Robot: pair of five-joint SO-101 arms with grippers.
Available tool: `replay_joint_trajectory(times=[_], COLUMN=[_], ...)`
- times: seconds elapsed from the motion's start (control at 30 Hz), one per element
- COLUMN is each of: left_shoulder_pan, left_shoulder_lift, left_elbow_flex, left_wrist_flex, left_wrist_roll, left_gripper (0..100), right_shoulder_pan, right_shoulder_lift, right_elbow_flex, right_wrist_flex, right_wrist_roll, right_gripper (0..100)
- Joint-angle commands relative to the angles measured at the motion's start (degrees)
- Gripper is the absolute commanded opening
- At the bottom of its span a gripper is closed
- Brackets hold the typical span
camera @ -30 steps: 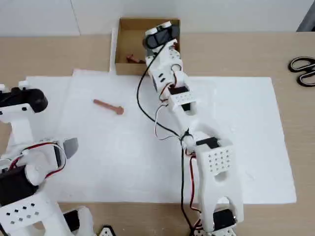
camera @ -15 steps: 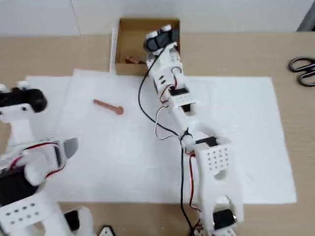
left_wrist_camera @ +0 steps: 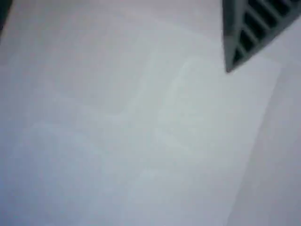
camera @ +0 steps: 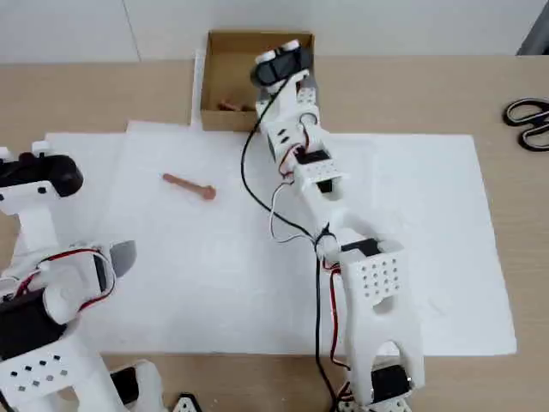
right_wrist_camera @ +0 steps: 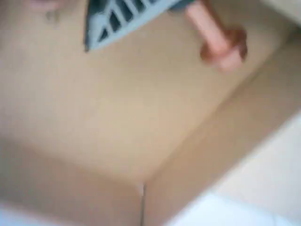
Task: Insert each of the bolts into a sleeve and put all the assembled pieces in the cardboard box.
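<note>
So the table [camera: 103, 86] has a big white foam sheet [camera: 412, 215] covering most of it. The right arm [camera: 317, 172] is stretched from the near edge all the way to the far edge, with its head hanging over the cardboard box [camera: 208, 77]. The left arm [camera: 51, 283] is folded up at the near left corner, over bare foam.

Can't tell if the right jaws are open or closed, and same deal for the left jaws, since I only get a sliver of one grey side of each.

Scissors [camera: 527, 123] sit off by the right edge, nothing to do with the job.

Progress-wise, one reddish piece [camera: 227, 106] is lying on the box floor [right_wrist_camera: 117, 117], close to the right jaws. One bolt [camera: 189, 186] is out on the foam, left of the middle. Too small to say if it has a sleeve on it. So I'd guess we're partway through, and that one has to get boxed.
</note>
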Motion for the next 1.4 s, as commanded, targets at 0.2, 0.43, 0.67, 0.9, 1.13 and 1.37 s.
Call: replay_joint_trajectory(times=[0.2, 0.43, 0.67, 0.9, 1.13, 1.37], left_shoulder_pan=[0.09, 0.09, 0.09, 0.09, 0.09, 0.09], left_shoulder_lift=[-0.97, -0.97, -0.97, -0.97, -0.97, -0.88], left_elbow_flex=[-2.24, -2.24, -2.15, -2.15, -2.15, -1.19], left_wrist_flex=[-0.09, -0.09, -0.18, -0.18, -0.18, -1.05], left_wrist_roll=[-0.35, -0.35, -0.35, -0.35, -0.35, -0.35], left_gripper=[30, 30, 30, 30, 30, 30], right_shoulder_pan=[2.68, 4.88, 7.43, 7.87, 7.6, 7.96], right_shoulder_lift=[-17.8, -29.41, -41.89, -51.91, -53.85, -53.58], right_elbow_flex=[-3.6, -3.6, -3.6, -3.52, -3.52, 3.87], right_wrist_flex=[16.84, 33.71, 56.57, 78.64, 95.34, 100.09], right_wrist_roll=[0.53, 0.53, 0.44, 0.44, 0.44, 0.7], right_gripper=[28.9, 28.9, 28.9, 28.9, 28.9, 28.9])
